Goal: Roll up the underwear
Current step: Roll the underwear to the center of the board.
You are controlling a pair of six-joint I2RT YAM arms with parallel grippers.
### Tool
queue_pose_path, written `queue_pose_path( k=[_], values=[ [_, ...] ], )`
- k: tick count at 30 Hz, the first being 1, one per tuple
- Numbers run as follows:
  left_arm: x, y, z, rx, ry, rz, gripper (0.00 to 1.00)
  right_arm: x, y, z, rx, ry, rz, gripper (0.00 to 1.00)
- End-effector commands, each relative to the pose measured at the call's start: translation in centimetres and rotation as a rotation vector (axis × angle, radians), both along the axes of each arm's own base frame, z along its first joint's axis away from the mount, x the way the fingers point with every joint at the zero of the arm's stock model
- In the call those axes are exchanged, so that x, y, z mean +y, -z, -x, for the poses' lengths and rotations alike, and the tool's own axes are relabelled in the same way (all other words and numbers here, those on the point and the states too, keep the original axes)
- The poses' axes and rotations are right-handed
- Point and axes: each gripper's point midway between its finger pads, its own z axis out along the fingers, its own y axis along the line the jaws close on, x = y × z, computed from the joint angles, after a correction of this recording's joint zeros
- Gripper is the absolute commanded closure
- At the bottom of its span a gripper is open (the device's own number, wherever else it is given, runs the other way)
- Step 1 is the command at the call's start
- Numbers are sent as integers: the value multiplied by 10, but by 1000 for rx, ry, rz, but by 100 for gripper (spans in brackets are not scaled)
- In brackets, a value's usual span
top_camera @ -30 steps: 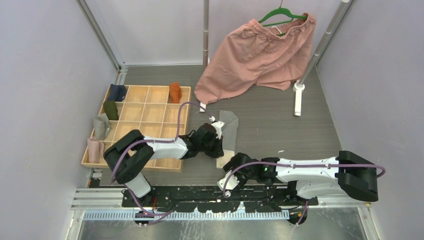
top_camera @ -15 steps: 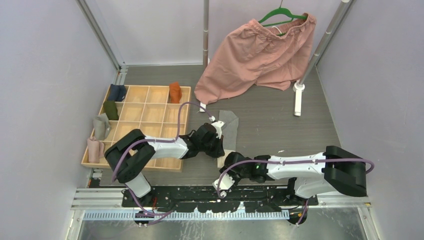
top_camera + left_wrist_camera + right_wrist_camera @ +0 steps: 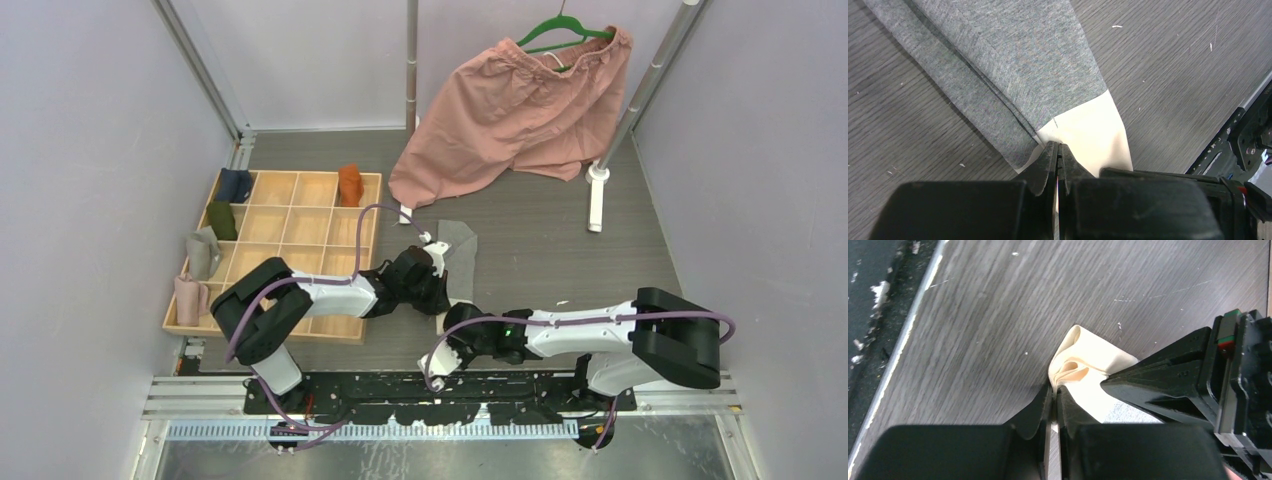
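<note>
- While judging the step in hand, treat as the start of the roll: near end gripped, no turn wound yet.
- Location of grey underwear (image 3: 457, 262): laid flat as a folded strip at table centre, running 12 to 6 o'clock in the top view, with cream band (image 3: 1088, 135) at the 6 o'clock end, nearest the arm bases.
- Location of rust-orange underwear (image 3: 349, 184): upright in a far compartment of wooden tray (image 3: 290, 225), at 10 o'clock from the strip; apparently rolled already.
- State of left gripper (image 3: 1058, 155): jaws together, tips down at the seam between grey cloth and cream band. Cannot tell whether nipping the cloth or merely pinning it.
- State of right gripper (image 3: 1053, 395): jaws clamped on the end of the cream band, with the cloth puckered into a small curl at the tips. Reaching in from about 3 o'clock, just beside the left gripper.
- Next move, as judged: turn the clamped band over toward 12 o'clock, tight and square to the strip.
- Hold both sets of tips level across the band; otherwise expect a skewed, cone-shaped roll.
- Guard against finger contact: very little room between the two grippers.
</note>
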Motion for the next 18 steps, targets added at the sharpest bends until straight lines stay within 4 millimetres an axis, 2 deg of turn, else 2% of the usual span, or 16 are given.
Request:
queue_pose_path(
  k=[1,3,9,18],
  values=[
    [28,39,16,78,-5,-141,99,0,6,-1,58,87,-46,92],
    [29,40,16,79,-7,-142,99,5,0,-5,64,122,-100,99],
    [29,40,17,83,-9,-139,99,15,-16,-13,84,239,-274,99],
    [28,40,22,102,2,-125,99,15,-37,-20,119,374,-469,99]
  ],
)
